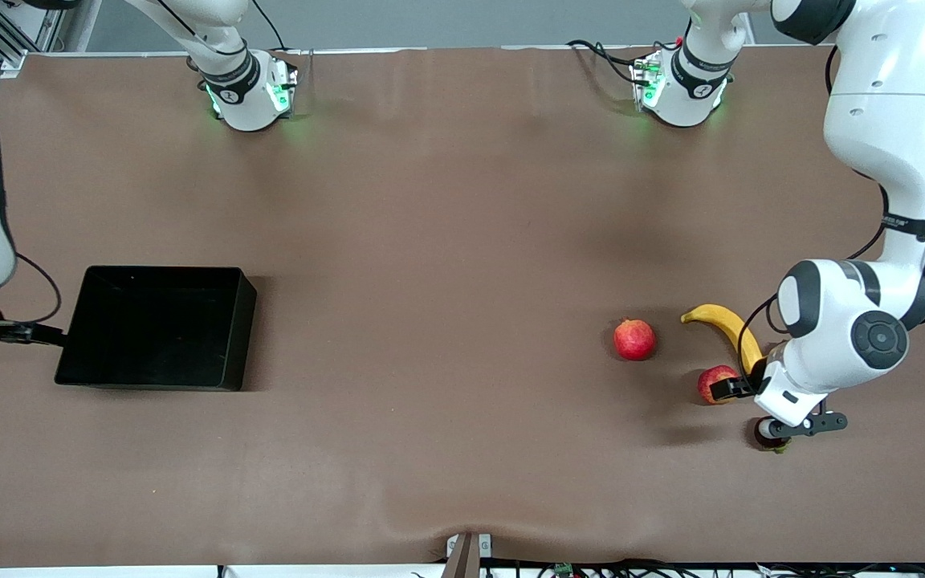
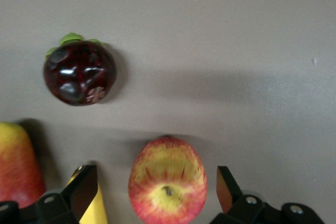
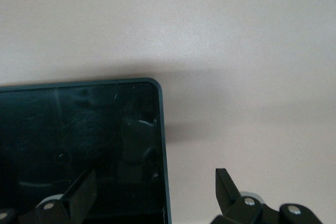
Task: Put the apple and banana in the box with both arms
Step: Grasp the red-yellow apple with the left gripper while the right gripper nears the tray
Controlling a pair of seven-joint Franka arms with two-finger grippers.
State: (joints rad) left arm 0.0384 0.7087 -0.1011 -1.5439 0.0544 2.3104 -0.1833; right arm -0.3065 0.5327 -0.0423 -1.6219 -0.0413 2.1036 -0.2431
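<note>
Front view: black box empty, at right arm's end of tabletop. Banana and apple at left arm's end, left gripper at apple.

Left wrist view: fingers spread, flanking red-yellow apple.

Right wrist view: right gripper spread over box corner.

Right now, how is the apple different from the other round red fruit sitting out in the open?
The apple has red skin streaked with yellow; the other red fruit is evenly red. The apple sits between the open jaws of the left gripper, beside the banana; the red fruit lies alone, with nothing around it, toward the middle of the table. Both are small, round, and rest on the brown table, not in the box.
</note>
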